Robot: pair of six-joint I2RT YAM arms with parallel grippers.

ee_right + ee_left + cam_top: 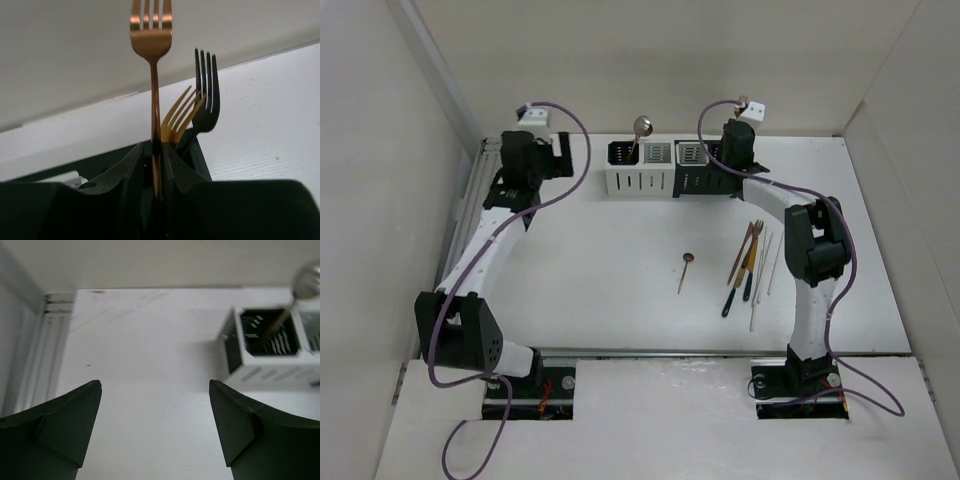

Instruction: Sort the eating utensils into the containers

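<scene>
Two fingers of the left gripper (155, 385) stand wide apart with nothing between them, over bare white table (590, 300) to the left of the holder row.

Holder row, far side of table, four joined square units, slotted sides:
- first white holder (260, 372): dark inside. One standing spoon (642, 125) in it, handle down, round silver bowl up above the rim, leaning toward the right.
- second white holder (655, 182): interior shows grey from above; contents cannot be told.
- first black holder (688, 182): same, grey interior, contents cannot be told.
- end black holder (201, 162): mostly hidden under the right arm in the top view. The wrist view shows a gold fork (180, 117) and a black fork (206, 95) standing in it, tines up, gold one tilted right across the black one.

Right gripper (155, 150) sits over that end holder. A copper fork (151, 45) stands upright between its jaws, tines up and well above the fingertips, stem running down between the fingers. Jaws are narrow, close on both sides of the stem; whether they pinch it, I cannot tell.

Loose on the table, mid-right: a copper-toned loose spoon (686, 270), alone, bowl toward the holders. Further right, beside the right arm, a cluster of utensils (752, 265) lying roughly parallel: copper sticks, a gold-tined fork, two black-handled pieces, pale slim chopsticks.
</scene>
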